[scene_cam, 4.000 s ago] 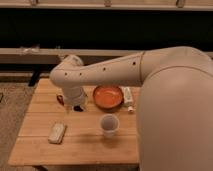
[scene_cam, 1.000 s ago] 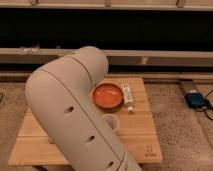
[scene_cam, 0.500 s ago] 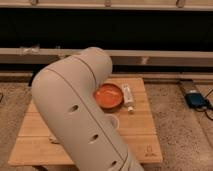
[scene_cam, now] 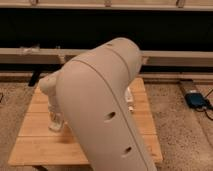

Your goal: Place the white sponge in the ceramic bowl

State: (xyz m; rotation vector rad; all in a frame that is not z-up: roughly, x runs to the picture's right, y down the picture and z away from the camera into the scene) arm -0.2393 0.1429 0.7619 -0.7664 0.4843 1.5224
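My big cream arm [scene_cam: 105, 105] fills the middle of the camera view. It hides the orange-red ceramic bowl completely. My gripper [scene_cam: 55, 120] hangs from the wrist at the left side of the wooden table [scene_cam: 35, 145], low over the spot where the white sponge lay. I cannot make out the sponge apart from the gripper; it is hidden or merged with it.
A bit of the slim white tube [scene_cam: 129, 96] shows at the arm's right edge. The pale cup is hidden behind the arm. A blue object [scene_cam: 196, 100] lies on the floor to the right. A dark shelf wall runs behind the table.
My arm has swung further across the view and now covers the bowl, which showed before. The wrist and gripper have come down at the table's left side.
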